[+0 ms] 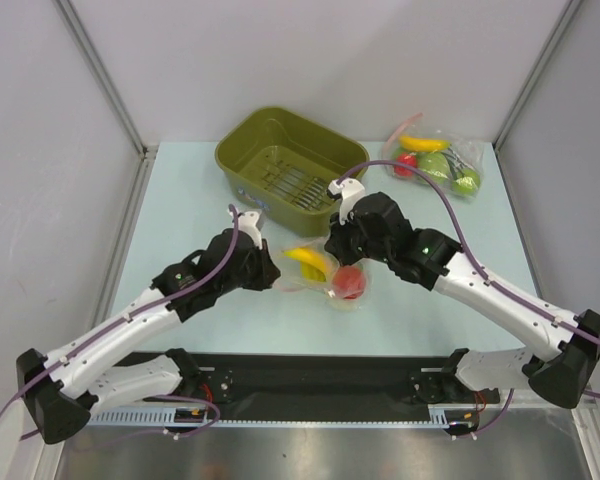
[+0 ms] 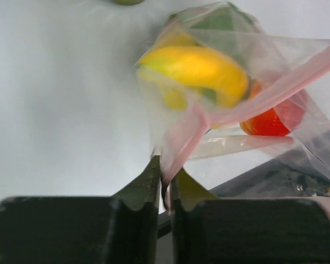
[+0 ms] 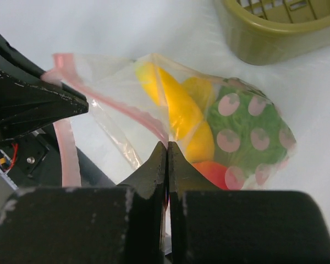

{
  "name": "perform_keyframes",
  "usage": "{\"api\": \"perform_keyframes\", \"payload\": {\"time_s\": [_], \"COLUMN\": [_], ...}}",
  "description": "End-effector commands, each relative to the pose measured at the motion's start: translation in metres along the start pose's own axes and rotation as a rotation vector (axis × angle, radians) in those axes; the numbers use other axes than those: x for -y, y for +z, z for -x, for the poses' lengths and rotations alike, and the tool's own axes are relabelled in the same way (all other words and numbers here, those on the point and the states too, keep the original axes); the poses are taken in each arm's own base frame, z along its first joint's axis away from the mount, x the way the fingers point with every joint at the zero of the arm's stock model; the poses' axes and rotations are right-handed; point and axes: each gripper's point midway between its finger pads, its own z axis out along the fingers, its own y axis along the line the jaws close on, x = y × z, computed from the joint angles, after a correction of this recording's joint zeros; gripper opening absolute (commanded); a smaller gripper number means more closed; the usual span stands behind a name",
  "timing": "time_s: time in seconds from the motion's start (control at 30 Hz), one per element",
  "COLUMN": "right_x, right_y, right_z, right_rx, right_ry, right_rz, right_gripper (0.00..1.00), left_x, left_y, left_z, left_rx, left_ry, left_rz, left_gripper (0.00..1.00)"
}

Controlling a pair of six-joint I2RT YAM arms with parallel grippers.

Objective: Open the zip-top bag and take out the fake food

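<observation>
The zip-top bag [image 1: 323, 283] is held just above the table's middle between my two grippers. A yellow banana [image 1: 308, 260] and a red round fruit [image 1: 350, 283] show through it. My left gripper [image 1: 271, 268] is shut on the pink zip strip [image 2: 181, 140] at the bag's left side. My right gripper [image 1: 337, 250] is shut on the other side of the strip [image 3: 133, 109]. In the right wrist view the banana [image 3: 179, 107], the green-white cabbage [image 3: 247, 132] and the red fruit [image 3: 215, 173] lie inside the bag. The two strip sides stand apart.
An olive-green slotted basket [image 1: 242, 150] stands at the back centre. A second clear bag [image 1: 435, 158] with a banana, a red fruit and bright green fruits lies at the back right. A black mat [image 1: 320, 375] runs along the near edge between the arm bases.
</observation>
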Motion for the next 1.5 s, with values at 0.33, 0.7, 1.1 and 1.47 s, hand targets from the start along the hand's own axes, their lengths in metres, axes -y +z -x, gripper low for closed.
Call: {"api": "perform_keyframes", "payload": {"time_s": [0.33, 0.7, 1.1, 1.47], "right_x": [-0.029, -0.029, -0.045, -0.046], "right_y": [0.009, 0.005, -0.004, -0.006], "right_z": [0.016, 0.018, 0.023, 0.01], "right_rx": [0.057, 0.067, 0.109, 0.08], "right_ry": [0.052, 0.058, 0.057, 0.061], "right_rz": [0.081, 0.079, 0.141, 0.142], "right_gripper": [0.0, 0.0, 0.0, 0.0], "left_x": [0.034, 0.089, 0.055, 0.036], "left_y": [-0.075, -0.002, 0.036, 0.057], "left_z": [0.07, 0.035, 0.014, 0.009], "left_rx": [0.357, 0.171, 0.148, 0.216], "left_ry": [0.042, -0.051, -0.081, -0.172], "left_rz": [-0.096, -0.284, -0.117, -0.101], "left_gripper": [0.49, 0.62, 0.67, 0.68]}}
